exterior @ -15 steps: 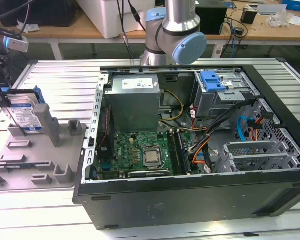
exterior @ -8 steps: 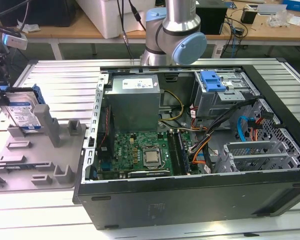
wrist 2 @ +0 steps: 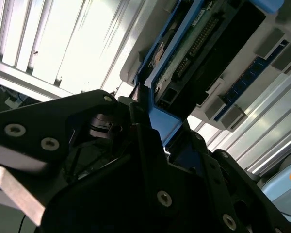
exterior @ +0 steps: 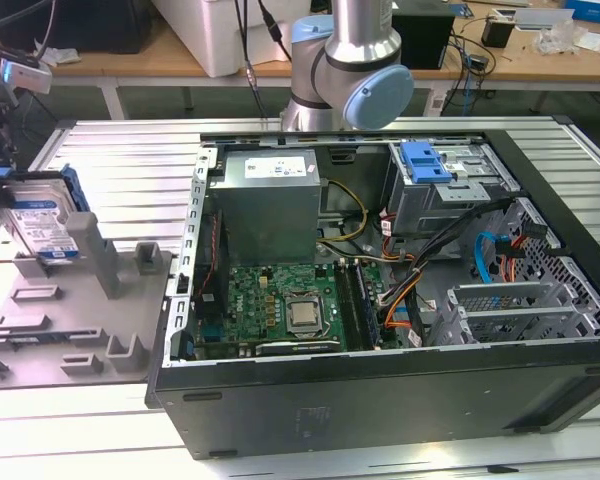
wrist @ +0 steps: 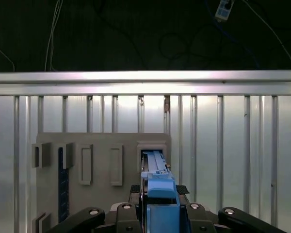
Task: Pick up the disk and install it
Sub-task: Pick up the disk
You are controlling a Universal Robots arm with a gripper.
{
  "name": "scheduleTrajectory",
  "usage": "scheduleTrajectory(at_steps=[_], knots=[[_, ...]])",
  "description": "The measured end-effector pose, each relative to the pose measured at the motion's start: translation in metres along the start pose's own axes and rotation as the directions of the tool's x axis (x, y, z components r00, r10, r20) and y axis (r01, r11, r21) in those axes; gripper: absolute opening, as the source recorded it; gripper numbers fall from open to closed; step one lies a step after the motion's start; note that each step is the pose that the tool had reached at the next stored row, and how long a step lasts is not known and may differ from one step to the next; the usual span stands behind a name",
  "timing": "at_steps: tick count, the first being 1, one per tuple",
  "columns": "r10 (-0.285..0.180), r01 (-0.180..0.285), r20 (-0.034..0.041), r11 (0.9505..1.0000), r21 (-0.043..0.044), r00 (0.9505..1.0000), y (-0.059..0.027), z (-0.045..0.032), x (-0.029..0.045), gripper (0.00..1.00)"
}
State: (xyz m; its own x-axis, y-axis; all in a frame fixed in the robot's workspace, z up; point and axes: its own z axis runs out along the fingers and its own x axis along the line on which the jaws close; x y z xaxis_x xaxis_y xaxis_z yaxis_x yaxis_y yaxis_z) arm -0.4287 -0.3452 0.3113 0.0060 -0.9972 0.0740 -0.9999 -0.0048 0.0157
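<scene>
Black gripper (wrist: pixel 159 190) links sit closest in both wrist views, and its jaws are clamped on the blue caddy of the disk (wrist: pixel 155 162), one jaw against each flat side. The first wrist view looks down along the caddy's narrow blue edge, whose far end meets a rectangular slot in a grey moulded holder (wrist: pixel 102 145). A dark blue strip (wrist: pixel 63 184) lies in one of the holder's other grooves. The second wrist view shows what that one hides: the disk's underside (wrist 2: pixel 194 43), with a green circuit board and a row of connector pins inside the blue frame. Only the exterior view shows the drive's face (exterior: pixel 38 222), silver-grey with a white-and-blue label whose print is too small to tell. There the disk stands on edge at the holder's end on the exterior view's left. Whether it rests in the slot or hangs just above it cannot be told. The holder lies on a ribbed aluminium surface (exterior: pixel 110 150). Beside it, on the exterior view's right, an open computer case (exterior: pixel 380 410) lies on its side, holding a green motherboard (exterior: pixel 280 305), a grey power supply box (exterior: pixel 270 200) and a bare blue bracket (exterior: pixel 425 160) in the drive bay. Beyond the case rises the robot arm (exterior: pixel 350 60), with cluttered wooden benches (exterior: pixel 540 55) behind it.
</scene>
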Motion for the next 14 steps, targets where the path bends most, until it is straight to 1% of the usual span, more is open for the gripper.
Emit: scheduleTrajectory(at_steps=[2, 5, 11, 14], knots=[[0.000, 0.000, -0.0065, 1.0000, -0.0001, 1.0000, 0.0000, -0.0015, 0.0002, 0.37], [0.000, 0.000, -0.0103, 1.0000, -0.0001, 0.9999, 0.0001, -0.0030, 0.0002, 0.37], [0.000, 0.000, -0.0113, 1.0000, -0.0001, 0.9999, 0.0002, -0.0038, 0.0005, 0.37], [0.000, 0.000, -0.0112, 1.0000, 0.0010, 0.9999, 0.0001, -0.0037, 0.0026, 0.37]])
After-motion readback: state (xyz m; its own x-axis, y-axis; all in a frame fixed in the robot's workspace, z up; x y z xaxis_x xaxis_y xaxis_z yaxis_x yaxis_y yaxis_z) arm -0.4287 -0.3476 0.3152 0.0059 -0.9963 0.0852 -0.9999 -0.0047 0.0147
